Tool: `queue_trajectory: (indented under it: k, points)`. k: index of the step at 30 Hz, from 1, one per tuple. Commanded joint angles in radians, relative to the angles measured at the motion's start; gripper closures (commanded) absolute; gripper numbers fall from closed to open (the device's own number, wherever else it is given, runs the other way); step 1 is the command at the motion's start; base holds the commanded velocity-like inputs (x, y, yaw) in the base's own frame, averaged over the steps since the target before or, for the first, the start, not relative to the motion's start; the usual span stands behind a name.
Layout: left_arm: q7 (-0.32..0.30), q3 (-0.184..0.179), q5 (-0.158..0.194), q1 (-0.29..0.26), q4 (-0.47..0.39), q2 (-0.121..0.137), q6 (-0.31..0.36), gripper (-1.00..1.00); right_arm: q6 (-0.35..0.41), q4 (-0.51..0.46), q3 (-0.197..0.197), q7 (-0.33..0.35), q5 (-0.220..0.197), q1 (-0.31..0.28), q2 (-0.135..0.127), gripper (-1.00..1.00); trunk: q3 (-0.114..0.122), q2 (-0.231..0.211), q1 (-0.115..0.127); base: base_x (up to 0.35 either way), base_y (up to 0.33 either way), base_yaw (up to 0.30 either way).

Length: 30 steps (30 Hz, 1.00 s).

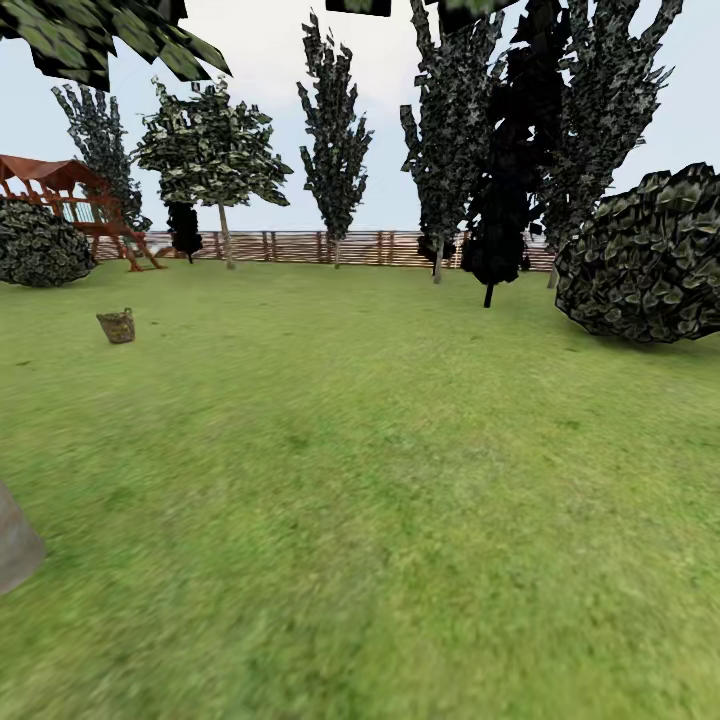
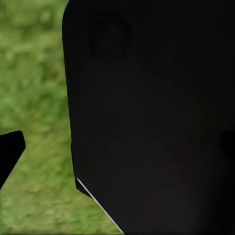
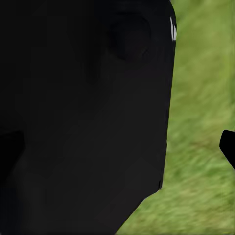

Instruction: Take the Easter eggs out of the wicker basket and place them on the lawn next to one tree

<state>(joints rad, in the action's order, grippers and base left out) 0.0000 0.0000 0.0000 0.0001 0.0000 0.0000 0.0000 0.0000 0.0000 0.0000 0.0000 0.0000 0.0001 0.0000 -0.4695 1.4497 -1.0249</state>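
Observation:
The wicker basket stands small and far off on the lawn, at the left of the head view. Its inside is too distant to make out, so the Easter eggs are hidden. A tree with a pale bare trunk and light-green crown rises beyond the basket near the fence. In the left wrist view, my left gripper hangs over grass against a black robot part, one fingertip at the frame's edge. My right gripper shows likewise, a fingertip at the edge. Both sets of fingers stand wide apart with nothing between them.
A slatted wooden fence closes the garden at the back. Tall dark narrow trees stand ahead and to the right, with a large round bush at the right. A red-brown play tower and another bush are far left. A grey trunk base is close at left.

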Motion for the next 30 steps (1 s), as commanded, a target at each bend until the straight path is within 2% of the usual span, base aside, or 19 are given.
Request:
queue_trajectory:
  k: [1, 5, 10, 13, 30]
  points:
    - [0.000, 0.000, 0.000, 0.000, 0.000, 0.000, 0.000, -1.00, 0.000, 0.000, 0.000, 0.000, 0.000, 0.000, 0.000, -1.00, 0.000, 0.000, 0.000, 0.000, 0.000, 0.000]
    - [-0.016, 0.001, 0.001, -0.002, 0.002, -0.005, 0.009, -1.00, -0.005, 0.000, 0.001, -0.001, 0.000, -0.002, 0.002, -1.00, 0.000, 0.000, 0.000, 0.000, 0.000, 0.000]
    - [-0.015, 0.002, 0.004, -0.002, 0.002, -0.033, 0.013, -1.00, -0.003, 0.000, 0.004, 0.001, 0.003, -0.001, 0.030, -1.00, 0.000, 0.000, 0.000, 0.000, 0.000, 0.000]
    - [-0.015, 0.002, 0.003, -0.002, 0.002, -0.047, 0.015, -1.00, -0.004, 0.000, 0.005, 0.001, 0.003, -0.002, 0.032, -1.00, 0.000, 0.000, 0.000, 0.000, 0.000, 0.000]
    - [-0.015, -0.008, -0.006, -0.002, 0.002, -0.049, 0.011, -1.00, -0.006, 0.000, 0.001, 0.000, -0.002, -0.001, 0.030, -1.00, 0.000, 0.000, 0.000, 0.000, 0.000, 0.000]
